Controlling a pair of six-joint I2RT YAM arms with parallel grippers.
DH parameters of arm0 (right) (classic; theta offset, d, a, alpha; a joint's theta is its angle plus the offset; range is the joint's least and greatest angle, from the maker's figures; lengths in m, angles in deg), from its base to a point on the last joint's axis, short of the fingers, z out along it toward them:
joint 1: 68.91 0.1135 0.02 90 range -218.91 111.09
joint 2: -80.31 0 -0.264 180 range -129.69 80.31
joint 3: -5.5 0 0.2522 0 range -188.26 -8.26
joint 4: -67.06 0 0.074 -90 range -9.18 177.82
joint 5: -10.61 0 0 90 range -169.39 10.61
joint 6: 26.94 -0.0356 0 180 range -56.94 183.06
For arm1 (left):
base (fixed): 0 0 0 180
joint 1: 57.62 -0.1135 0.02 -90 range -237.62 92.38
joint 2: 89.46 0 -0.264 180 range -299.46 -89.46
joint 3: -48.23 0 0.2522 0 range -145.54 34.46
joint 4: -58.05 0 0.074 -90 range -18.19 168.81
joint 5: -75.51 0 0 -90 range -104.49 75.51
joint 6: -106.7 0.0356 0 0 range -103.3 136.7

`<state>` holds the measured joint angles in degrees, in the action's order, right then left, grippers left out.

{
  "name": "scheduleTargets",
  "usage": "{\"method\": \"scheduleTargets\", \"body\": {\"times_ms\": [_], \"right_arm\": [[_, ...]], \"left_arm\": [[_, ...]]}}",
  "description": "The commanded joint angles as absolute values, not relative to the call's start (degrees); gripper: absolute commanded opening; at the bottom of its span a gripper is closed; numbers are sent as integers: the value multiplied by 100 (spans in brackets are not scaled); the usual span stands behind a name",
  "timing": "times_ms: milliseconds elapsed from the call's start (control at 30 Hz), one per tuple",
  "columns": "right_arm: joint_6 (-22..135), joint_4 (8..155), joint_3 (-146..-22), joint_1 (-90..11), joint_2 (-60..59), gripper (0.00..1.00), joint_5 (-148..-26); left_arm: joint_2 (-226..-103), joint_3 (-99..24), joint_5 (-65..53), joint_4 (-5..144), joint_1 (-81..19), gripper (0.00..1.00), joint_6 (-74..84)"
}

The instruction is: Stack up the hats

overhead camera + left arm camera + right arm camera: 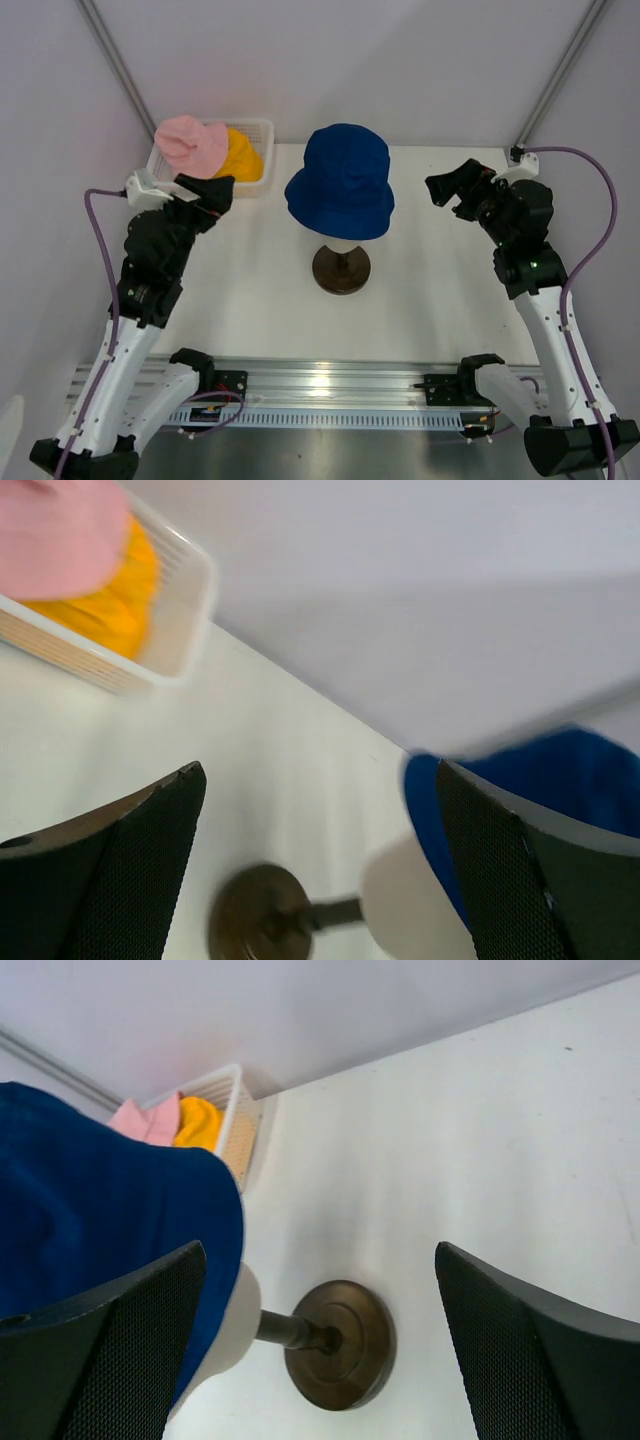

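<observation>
Nearest the wrist cameras, both pairs of black fingers stand wide apart and empty: the left gripper (318, 770) is just beside the white basket (262, 127), and the right gripper (320, 1250) is off to the other side of the mannequin head (225, 1335). The dark blue hat (340, 180) sits on that head, while the pink hat (192, 143) lies over the yellow-orange hat (243, 155) in the basket. Stacking looks barely begun, with those two left to bring over and no light blue hat in view.
</observation>
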<state>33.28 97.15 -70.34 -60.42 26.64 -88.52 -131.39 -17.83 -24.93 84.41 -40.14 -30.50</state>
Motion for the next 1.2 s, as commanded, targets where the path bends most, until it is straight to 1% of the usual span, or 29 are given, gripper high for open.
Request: {"method": "scheduleTargets", "body": {"times_ms": [0, 33, 67, 133, 167, 233, 267, 300, 333, 433, 500, 600, 700, 767, 833, 933, 1000, 1100, 1133, 1167], "right_arm": [[3556, 10314, -7145, -6196, 2652, 100, -8361], [3529, 10262, -7110, -6214, 2626, 100, -8440], [3520, 10192, -7066, -6223, 2582, 99, -8684], [3537, 9946, -6926, -6241, 2538, 99, -8870], [3546, 9823, -6899, -6241, 2477, 99, -8923], [3581, 9743, -6864, -6241, 2424, 99, -8889], [3599, 9699, -6872, -6241, 2389, 99, -8836], [3634, 9594, -6864, -6241, 2354, 100, -8801], [3660, 9515, -6829, -6232, 2327, 100, -8775], [3739, 9251, -6811, -6249, 2230, 99, -8625], [3792, 9093, -6820, -6258, 2160, 100, -8441], [3845, 8987, -6899, -6276, 1915, 99, -8300], [3906, 8969, -7004, -6311, 1774, 100, -8300], [3924, 8987, -7057, -6337, 1650, 99, -8291], [3924, 8978, -7092, -6337, 1580, 99, -8291], [3924, 8829, -7040, -6355, 1536, 100, -8273], [3907, 8750, -7039, -6364, 1440, 99, -8291], [3828, 8636, -7083, -6381, 1299, 100, -8405], [3723, 8601, -7092, -6381, 1281, 100, -8466], [3670, 8487, -7084, -6381, 1246, 99, -8502]], "left_arm": [[-13866, -2125, -2381, 8570, -4942, 99, -2594], [-14085, -2343, -2372, 8500, -5223, 100, -2497], [-14549, -2424, -2346, 8325, -5330, 99, -2374], [-15087, -2766, -2311, 8175, -5532, 100, -1988], [-15681, -3272, -2258, 8218, -5733, 100, -1908], [-16308, -3671, -2188, 8314, -6076, 99, -1662], [-16624, -4351, -2187, 8393, -6130, 100, -1574], [-17271, -4593, -2248, 8533, -6148, 100, -1277], [-17617, -4874, -2318, 8656, -6148, 100, -1118], [-18962, -6655, -2441, 9227, -6148, 100, -669], [-19830, -7438, -2678, 9605, -6148, 99, -493], [-20658, -8546, -2732, 9747, -6148, 99, -282], [-21065, -8971, -2872, 9791, -6148, 99, -281], [-21311, -9174, -3249, 10011, -6148, 99, -369], [-21330, -9113, -3600, 9994, -6148, 100, -422], [-21356, -8894, -3742, 9862, -6148, 99, -378], [-21443, -8867, -3760, 9792, -6148, 97, -378], [-21567, -8867, -3726, 9739, -6192, 90, -666], [-21567, -8823, -3664, 9730, -6210, 85, -790], [-21515, -8666, -3429, 9599, -6236, 82, -965]]}}
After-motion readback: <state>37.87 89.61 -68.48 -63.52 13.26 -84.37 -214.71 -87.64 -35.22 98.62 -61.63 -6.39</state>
